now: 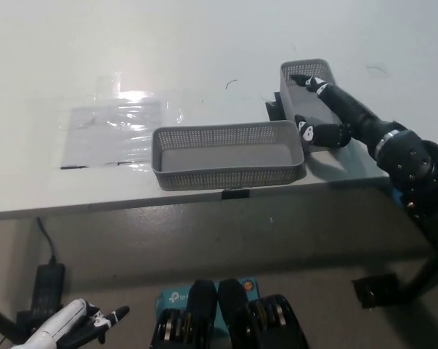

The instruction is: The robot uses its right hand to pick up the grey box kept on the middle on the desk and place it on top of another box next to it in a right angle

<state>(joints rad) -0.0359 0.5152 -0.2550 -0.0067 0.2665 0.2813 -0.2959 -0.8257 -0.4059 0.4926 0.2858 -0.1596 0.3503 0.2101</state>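
Right hand (322, 109) reaching into the smaller perforated basket (295, 73), fingers spread, nothing gripped.
The long grey perforated basket (226, 155) at the tabletop (204, 43) front edge is judged light, stiff; best pinched over a rim. Left hand (66, 325) rests low, closed.

Two grey mesh boxes crowd the desk's near right: the long box (227, 155) lies along the near edge, and the smaller box (311, 102) touches its far right corner at a right angle. The right hand (326, 109) already fills the smaller box's top. Far and left, the desk (204, 43) lies flat and open, with only a plastic sheet (113, 131).
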